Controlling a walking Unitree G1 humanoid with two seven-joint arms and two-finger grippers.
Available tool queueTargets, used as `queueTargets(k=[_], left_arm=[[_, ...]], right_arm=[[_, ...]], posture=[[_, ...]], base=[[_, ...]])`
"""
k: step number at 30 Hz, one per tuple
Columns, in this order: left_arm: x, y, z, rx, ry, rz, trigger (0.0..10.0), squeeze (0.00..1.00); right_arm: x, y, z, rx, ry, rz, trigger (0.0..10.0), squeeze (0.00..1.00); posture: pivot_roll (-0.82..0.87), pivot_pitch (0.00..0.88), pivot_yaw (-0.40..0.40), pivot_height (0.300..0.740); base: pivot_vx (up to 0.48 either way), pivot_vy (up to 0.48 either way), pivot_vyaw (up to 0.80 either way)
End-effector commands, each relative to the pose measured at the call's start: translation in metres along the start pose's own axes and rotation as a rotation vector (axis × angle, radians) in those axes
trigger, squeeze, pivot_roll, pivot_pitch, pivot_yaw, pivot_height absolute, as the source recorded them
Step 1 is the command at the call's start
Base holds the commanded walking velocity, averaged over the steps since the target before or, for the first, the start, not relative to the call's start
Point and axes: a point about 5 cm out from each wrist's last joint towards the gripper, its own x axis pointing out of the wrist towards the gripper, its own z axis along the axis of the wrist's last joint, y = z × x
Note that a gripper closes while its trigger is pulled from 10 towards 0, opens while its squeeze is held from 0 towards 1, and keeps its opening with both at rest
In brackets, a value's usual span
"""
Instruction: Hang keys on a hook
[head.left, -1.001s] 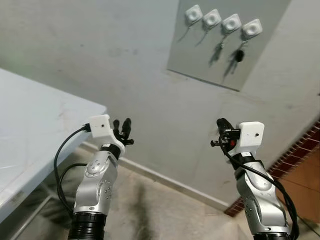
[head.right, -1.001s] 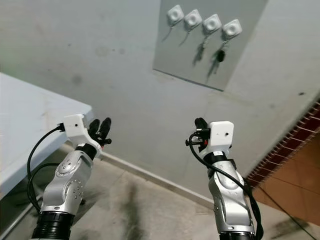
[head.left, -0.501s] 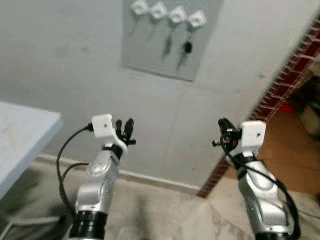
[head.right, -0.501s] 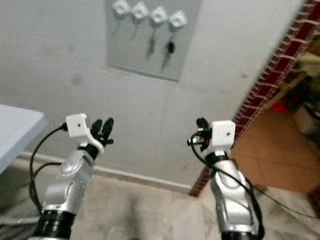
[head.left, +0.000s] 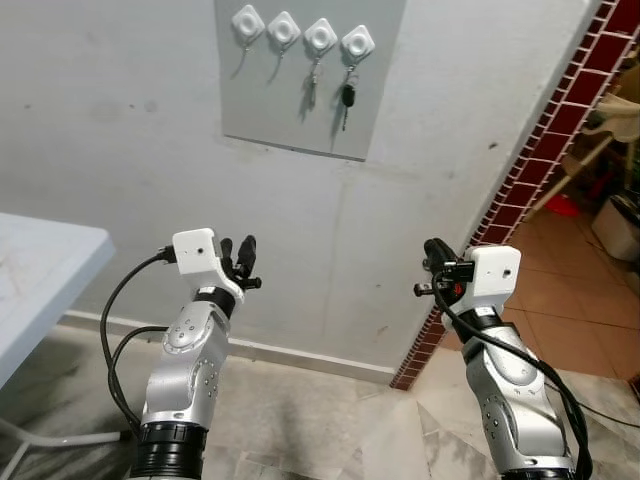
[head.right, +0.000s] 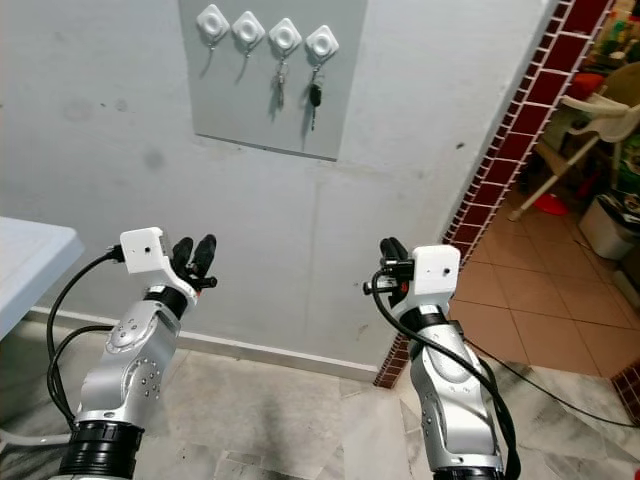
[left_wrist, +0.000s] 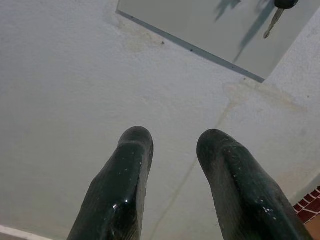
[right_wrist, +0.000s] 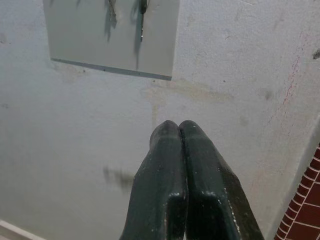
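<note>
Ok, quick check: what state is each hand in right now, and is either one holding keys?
Left hand: open, fingers apart, holding nothing.
Right hand: closed, fingers pressed together, nothing visible between them.

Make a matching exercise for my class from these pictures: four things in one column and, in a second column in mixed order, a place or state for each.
Column 1
1. left tool
2. right tool
3. black-headed key
4. white table

Column 2
A. fingers pressed together, nothing between them
B. hanging from the rightmost hook on the grey wall panel
C. at the scene's left edge, beside the left arm
D. fingers apart, nothing between them

Pairs: 1-D, 2-A, 3-B, 4-C
</note>
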Motion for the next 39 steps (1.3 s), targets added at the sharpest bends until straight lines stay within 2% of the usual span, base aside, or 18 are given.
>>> queueTargets(k=[1,8,35,39], left_arm=[[0.0018,-0.0036,0.0005,-0.006,0.005,-0.016,10.0,0.00],[0.0026,-0.0041,0.0014,-0.018,0.010,-0.028,10.0,0.00],[0.0025,-0.0034,0.0011,-0.031,0.020,-0.030,10.0,0.00],[0.0024,-0.0034,0.0013,-0.011,0.021,-0.025,10.0,0.00]], right_arm=[[0.0008,-0.0021,0.0069,-0.008,-0.029,-0.007,10.0,0.00],[0.0006,-0.0005,0.0074,-0.003,-0.037,-0.007,10.0,0.00],[-0.0016,0.0017,0.0062,0.002,-0.040,-0.008,10.0,0.00],[-0.0023,0.0024,0.0059,0.005,-0.038,-0.009,10.0,0.00]], posture=[[0.16,0.000,-0.092,0.736],[0.15,0.000,-0.089,0.736],[0.15,0.000,-0.085,0.736],[0.15,0.000,-0.081,0.736]], base=[[0.000,0.000,0.00],[0.000,0.077,0.00],[0.000,0.398,0.00],[0.000,0.000,0.00]])
